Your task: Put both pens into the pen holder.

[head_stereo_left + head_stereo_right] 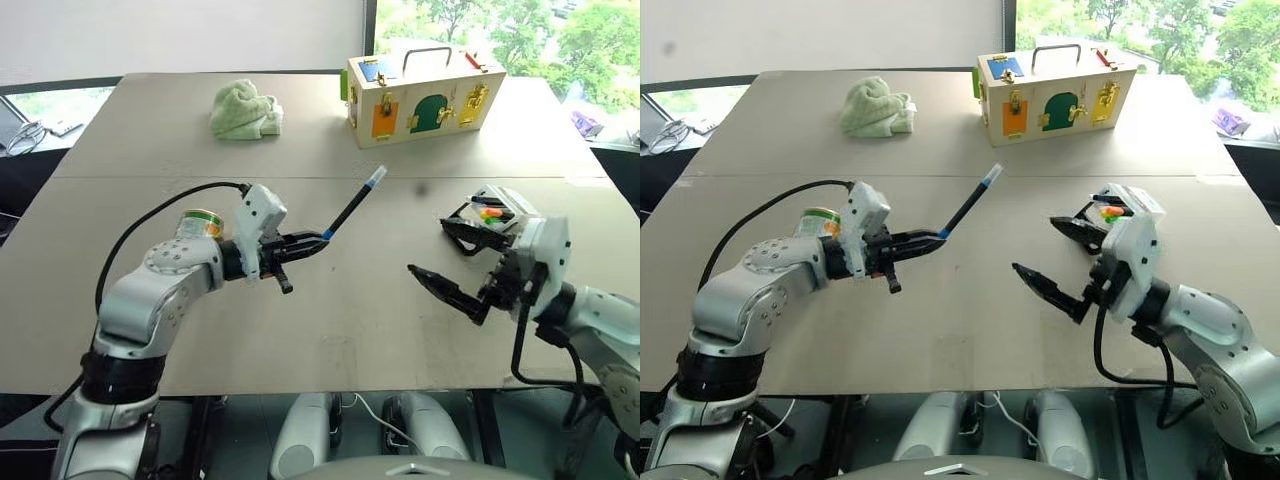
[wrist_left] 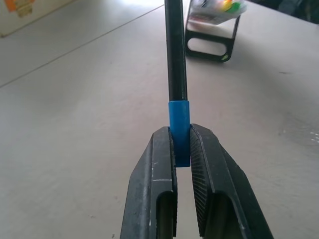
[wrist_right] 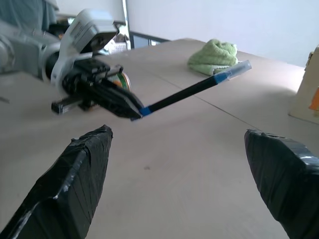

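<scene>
Crumpled green cloth (image 1: pixel 245 109) at table's (image 1: pixel 330 330) far left. Pale wooden box (image 1: pixel 422 96) far right of it, well apart; metal handle on top, orange, green, yellow doors on front, brass latches. Small can (image 1: pixel 204 222), green-and-yellow label, near table's left side.

We see a black pen (image 1: pixel 352 208) with a blue end and a pale bluish cap. The pen holder (image 1: pixel 478 222) is whitish and clear with a black frame, with orange, green and yellow showing inside. Near the table's (image 1: pixel 330 330) far edge sit a light green cloth (image 1: pixel 245 109) and a pale wooden box (image 1: pixel 425 93) with blue, orange, green and yellow doors. The table itself is plain beige.
</scene>
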Action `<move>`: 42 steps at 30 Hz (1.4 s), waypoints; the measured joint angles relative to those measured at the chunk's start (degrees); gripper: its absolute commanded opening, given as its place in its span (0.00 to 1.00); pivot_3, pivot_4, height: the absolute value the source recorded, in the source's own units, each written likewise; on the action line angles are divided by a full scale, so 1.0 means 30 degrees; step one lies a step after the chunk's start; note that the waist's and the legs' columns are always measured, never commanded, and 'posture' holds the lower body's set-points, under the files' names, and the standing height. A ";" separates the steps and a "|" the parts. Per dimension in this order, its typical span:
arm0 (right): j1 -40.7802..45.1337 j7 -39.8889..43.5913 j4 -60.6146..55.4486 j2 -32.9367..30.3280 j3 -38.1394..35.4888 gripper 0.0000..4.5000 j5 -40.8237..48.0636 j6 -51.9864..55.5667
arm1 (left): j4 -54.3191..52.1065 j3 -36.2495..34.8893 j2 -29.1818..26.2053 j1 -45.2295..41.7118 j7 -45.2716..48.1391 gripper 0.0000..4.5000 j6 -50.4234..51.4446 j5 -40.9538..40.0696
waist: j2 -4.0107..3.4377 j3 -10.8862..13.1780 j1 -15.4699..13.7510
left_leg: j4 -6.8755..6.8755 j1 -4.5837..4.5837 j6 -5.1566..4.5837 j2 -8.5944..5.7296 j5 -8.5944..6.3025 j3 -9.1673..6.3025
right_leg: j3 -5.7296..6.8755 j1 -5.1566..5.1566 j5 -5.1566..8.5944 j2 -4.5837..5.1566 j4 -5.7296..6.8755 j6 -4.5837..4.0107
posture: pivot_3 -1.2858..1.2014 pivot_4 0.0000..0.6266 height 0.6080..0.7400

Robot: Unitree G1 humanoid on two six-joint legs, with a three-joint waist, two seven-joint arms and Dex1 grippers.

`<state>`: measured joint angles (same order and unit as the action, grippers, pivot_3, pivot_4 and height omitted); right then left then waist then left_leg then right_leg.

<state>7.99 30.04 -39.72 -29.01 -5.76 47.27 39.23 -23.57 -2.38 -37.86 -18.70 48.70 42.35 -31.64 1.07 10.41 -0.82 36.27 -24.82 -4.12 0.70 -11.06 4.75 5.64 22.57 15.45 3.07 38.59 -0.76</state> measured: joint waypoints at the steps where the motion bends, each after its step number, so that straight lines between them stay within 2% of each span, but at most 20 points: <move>1: 0.0255 -0.0379 0.0236 0.0242 0.0168 1.00 0.0371 0.0461 | -0.0161 0.0032 0.0074 0.0069 -0.0003 0.02 -0.0227 0.0021 | 0.0006 -0.0003 -0.0029 | 0.0002 -0.0003 -0.0002 0.0000 0.0000 -0.0002 | 0.0003 -0.0001 0.0000 0.0000 0.0000 0.0000 | 0.52 0.24 1.00; 3: 0.1070 -0.1377 0.1223 0.1119 0.0596 1.00 0.1397 0.1682 | -0.0723 0.0219 0.0232 0.0340 0.0024 0.02 -0.1119 0.0222 | 0.0006 -0.0002 -0.0014 | 0.0004 -0.0009 -0.0006 -0.0006 0.0001 0.0014 | -0.0003 0.0000 -0.0004 0.0002 -0.0004 0.0002 | 0.52 0.24 1.00; 5: 0.2740 -0.3241 0.2842 0.2863 0.0789 1.00 0.2845 0.2956 | -0.1493 0.0892 0.0424 0.0799 0.0201 0.02 -0.2478 0.0664 | 0.0003 -0.0001 0.0064 | 0.0003 -0.0007 -0.0009 -0.0007 0.0002 0.0043 | -0.0026 0.0012 -0.0008 0.0001 0.0010 0.0003 | 0.52 0.24 1.00; 7: 0.3739 -0.4519 0.3304 0.3504 0.0737 1.00 0.3988 0.3521 | -0.1816 0.1545 0.0446 0.1165 0.0511 0.02 -0.3253 0.0923 | 0.0001 0.0000 0.0045 | -0.0001 -0.0006 -0.0010 -0.0007 0.0003 0.0041 | -0.0021 0.0021 -0.0004 -0.0003 0.0035 -0.0003 | 0.52 0.24 1.00; 8: 0.4158 -0.5040 0.3483 0.3762 0.0615 0.95 0.4430 0.3669 | -0.1813 0.1736 0.0336 0.1361 0.0630 0.01 -0.3701 0.1224 | 0.0001 0.0000 0.0021 | -0.0001 -0.0006 -0.0010 -0.0007 0.0003 0.0040 | -0.0017 0.0028 -0.0004 -0.0006 0.0046 -0.0004 | 0.52 0.24 1.00; 10: 0.4635 -0.5732 0.3679 0.3964 0.0254 0.81 0.4991 0.3870 | -0.1804 0.1958 0.0237 0.1620 0.0820 0.00 -0.4297 0.1726 | 0.0000 0.0000 -0.0028 | -0.0006 -0.0009 -0.0010 -0.0007 0.0003 0.0040 | -0.0013 0.0033 -0.0003 -0.0006 0.0056 -0.0005 | 0.52 0.24 1.00; 11: 0.4737 -0.6203 0.3826 0.3979 0.0040 0.69 0.5434 0.3988 | -0.1743 0.2108 0.0151 0.1737 0.0836 0.00 -0.4664 0.2018 | -0.0001 0.0000 -0.0025 | -0.0006 -0.0011 -0.0013 -0.0008 0.0002 0.0048 | -0.0017 0.0032 -0.0004 -0.0006 0.0052 -0.0002 | 0.52 0.24 1.00; 12: 0.4762 -0.6422 0.3890 0.3986 0.0003 0.66 0.5567 0.4013 | -0.1714 0.2171 0.0156 0.1742 0.0823 0.00 -0.4752 0.2110 | -0.0001 0.0000 -0.0013 | -0.0005 -0.0011 -0.0015 -0.0009 0.0001 0.0052 | -0.0020 0.0032 -0.0004 -0.0006 0.0050 -0.0001 | 0.52 0.24 1.00; 13: 0.4768 -0.6642 0.3968 0.3997 -0.0107 0.52 0.5932 0.4058 | -0.1695 0.2250 0.0162 0.1742 0.0805 0.00 -0.4885 0.2258 | -0.0001 0.0000 0.0005 | -0.0005 -0.0013 -0.0018 -0.0008 0.0000 0.0058 | -0.0024 0.0033 -0.0005 -0.0007 0.0049 0.0001 | 0.52 0.24 1.00; 18: 0.5024 -0.7162 0.4054 0.3539 -0.0609 0.04 0.7318 0.4311 | -0.1559 0.2286 0.0160 0.1834 0.0794 0.00 -0.5101 0.2408 | -0.0002 0.0000 0.0020 | -0.0004 -0.0003 -0.0022 -0.0006 0.0000 0.0060 | -0.0026 0.0035 -0.0004 -0.0015 0.0063 0.0003 | 0.52 0.24 1.00; 20: 0.5076 -0.7046 0.3729 0.3305 -0.0584 0.02 0.7918 0.4368 | -0.1414 0.2059 0.0219 0.1880 0.1024 0.00 -0.4641 0.1515 | -0.0005 0.0002 0.0024 | -0.0005 -0.0006 -0.0022 -0.0004 0.0000 0.0060 | -0.0027 0.0039 -0.0002 -0.0018 0.0068 0.0004 | 0.52 0.24 1.00; 21: 0.5129 -0.7031 0.3644 0.3078 -0.0651 0.00 0.8170 0.4335 | -0.1380 0.1590 0.0385 0.1892 0.1140 0.21 -0.4050 0.0540 | -0.0006 0.0003 0.0026 | -0.0004 -0.0007 -0.0023 -0.0005 0.0000 0.0061 | -0.0030 0.0038 -0.0001 -0.0017 0.0066 0.0006 | 0.52 0.24 1.00; 22: 0.5151 -0.7221 0.3545 0.2630 -0.0759 0.00 0.8158 0.4311 | -0.1362 0.0590 0.0727 0.1808 0.0970 0.37 -0.3312 -0.1026 | -0.0002 0.0001 0.0026 | 0.0005 -0.0009 -0.0023 -0.0004 0.0000 0.0054 | -0.0025 0.0035 0.0004 -0.0016 0.0063 0.0017 | 0.52 0.24 1.00; 23: 0.5151 -0.7249 0.3562 0.2535 -0.0820 0.00 0.8127 0.4311 | -0.1368 0.0415 0.0744 0.1792 0.0923 0.40 -0.3235 -0.1244 | -0.0002 0.0001 0.0027 | 0.0005 -0.0008 -0.0023 -0.0004 0.0000 0.0056 | -0.0026 0.0036 0.0009 -0.0016 0.0062 0.0026 | 0.52 0.24 1.00; 25: 0.5296 -0.7571 0.3520 0.1736 -0.1311 0.00 0.7398 0.3874 | -0.1310 -0.0984 0.0909 0.1815 0.0056 0.58 -0.1986 -0.2954 | -0.0008 0.0004 0.0021 | 0.0007 -0.0009 -0.0025 -0.0005 0.0001 0.0062 | -0.0031 0.0035 0.0026 -0.0017 0.0065 0.0058 | 0.52 0.24 1.00; 26: 0.5443 -0.7657 0.3470 0.1197 -0.1483 0.00 0.6836 0.3701 | -0.1280 -0.1443 0.0909 0.1891 -0.0180 0.64 -0.1650 -0.3391 | -0.0007 0.0004 0.0015 | 0.0012 -0.0010 -0.0024 -0.0005 0.0001 0.0063 | -0.0030 0.0036 0.0031 -0.0017 0.0065 0.0068 | 0.52 0.24 1.00; 30: 0.5927 -0.7546 0.2694 -0.3370 -0.2687 0.00 0.3124 0.3056 | -0.1372 -0.3563 -0.0013 0.3558 -0.0566 0.64 -0.0770 -0.4588 | -0.0012 0.0008 0.0003 | 0.0010 -0.0010 -0.0025 -0.0009 -0.0001 0.0076 | -0.0034 0.0038 0.0035 -0.0020 0.0055 0.0069 | 0.52 0.24 1.00; 35: 0.6110 -0.6902 0.1981 -0.6468 -0.3504 0.00 0.2240 0.3558 | -0.1808 -0.4557 -0.1254 0.4958 -0.0172 0.64 -0.0552 -0.5098 | -0.0018 0.0011 0.0013 | -0.0009 0.0002 -0.0022 -0.0001 -0.0002 0.0074 | -0.0037 0.0038 0.0040 -0.0024 0.0052 0.0071 | 0.52 0.24 1.00; 42: 0.6581 -0.6487 0.2052 -0.7352 -0.3252 0.00 0.0776 0.3945 | -0.1706 -0.4144 -0.1402 0.4124 0.0032 0.64 -0.1116 -0.4714 | -0.0013 0.0009 -0.0048 | 0.0000 -0.0016 -0.0026 -0.0001 -0.0008 0.0071 | -0.0035 0.0036 0.0041 -0.0014 0.0010 0.0085 | 0.52 0.24 1.00</move>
<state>27.73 10.58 -33.56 -51.06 -15.51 49.60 51.07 -28.69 -14.82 -42.07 -6.32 48.80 39.00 -45.78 1.03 10.44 -0.96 36.27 -24.87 -4.20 0.69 -11.08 4.96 5.54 22.68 15.57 3.03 38.62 -0.50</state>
